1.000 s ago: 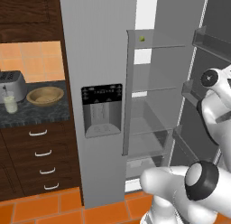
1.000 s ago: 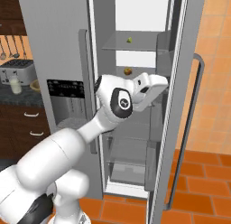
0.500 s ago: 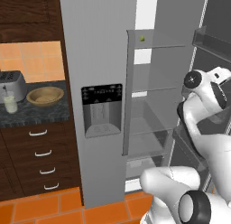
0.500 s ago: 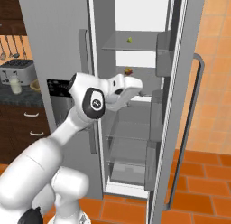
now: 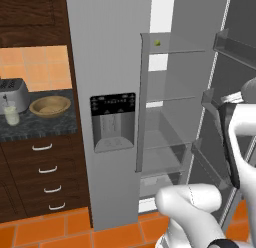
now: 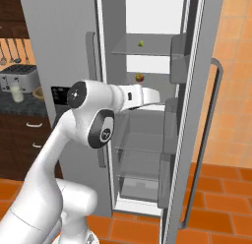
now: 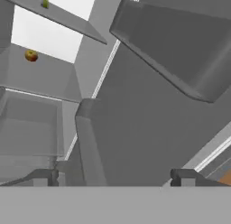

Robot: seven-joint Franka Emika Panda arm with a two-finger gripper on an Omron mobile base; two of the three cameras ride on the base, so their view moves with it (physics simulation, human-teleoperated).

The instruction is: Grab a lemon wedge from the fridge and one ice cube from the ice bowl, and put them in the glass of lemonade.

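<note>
- The fridge stands with its right door swung open, so the shelves inside are free to reach.
- The lemon wedge lies on the top glass shelf, at about 12 o'clock in the right base view; it is not picked up yet.
- On the shelf below sits a small round red-yellow fruit, which looks like an apple and is not part of the task.
- The gripper is spread wide and carries nothing. In the hand view the wedge is far off at about 11 o'clock, well apart from the fingertips, and the door bins take most of the picture.
- The arm points its hand toward the open compartment at middle-shelf height, below the wedge.
- On the counter at 9 o'clock in the left base view stand the ice bowl and, just beside the toaster, the glass of lemonade.
- My judgement: the task is at an early stage. Left to do: lift the hand to the top shelf, take the wedge, carry it to the glass, then fetch one ice cube.
</note>
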